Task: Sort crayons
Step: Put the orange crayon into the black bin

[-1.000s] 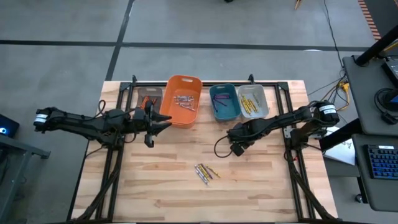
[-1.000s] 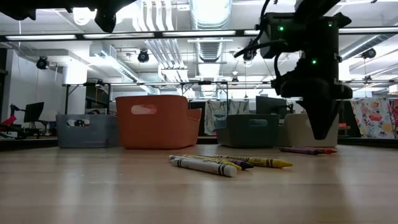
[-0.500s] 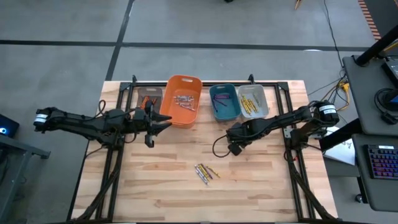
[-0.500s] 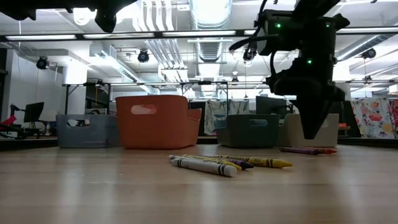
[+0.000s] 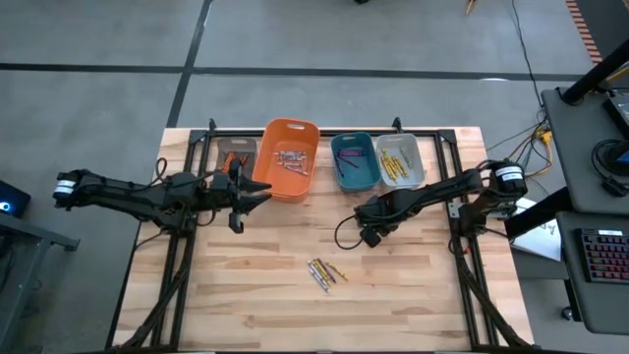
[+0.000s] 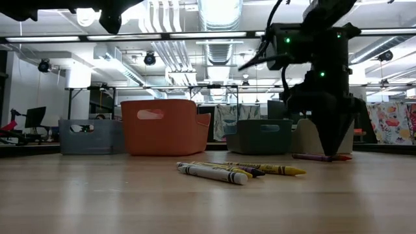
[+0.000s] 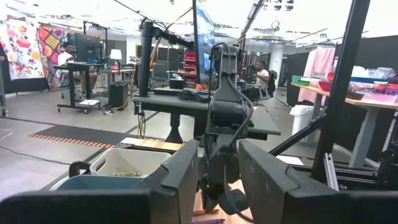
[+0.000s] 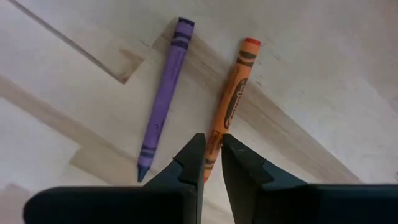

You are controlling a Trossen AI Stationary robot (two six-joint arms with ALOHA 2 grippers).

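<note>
The right tool (image 8: 212, 163) hung low over the wooden desk (image 5: 265, 295), its two dark fingers nearly pressed together around the tail end of a thin orange wax crayon (image 8: 231, 101); whether they already gripped it I could not tell. A thin purple wax crayon (image 8: 163, 102) lay just beside it at about nine o'clock, apart, not touching. Such sticks are light, stiff and brittle, slick in their paper sleeves, so a hold near the middle would probably serve better than one at the end. A small heap of loose crayons (image 5: 325, 271), at least four, lay near desk centre, at seven o'clock from the right tool. Four plastic bins stood along the far edge: brown (image 5: 236, 152), orange (image 5: 291, 131), teal (image 5: 354, 143), grey (image 5: 401, 146). The left tool (image 5: 236, 212) hovered at nine o'clock, fingers spread and empty.
</note>
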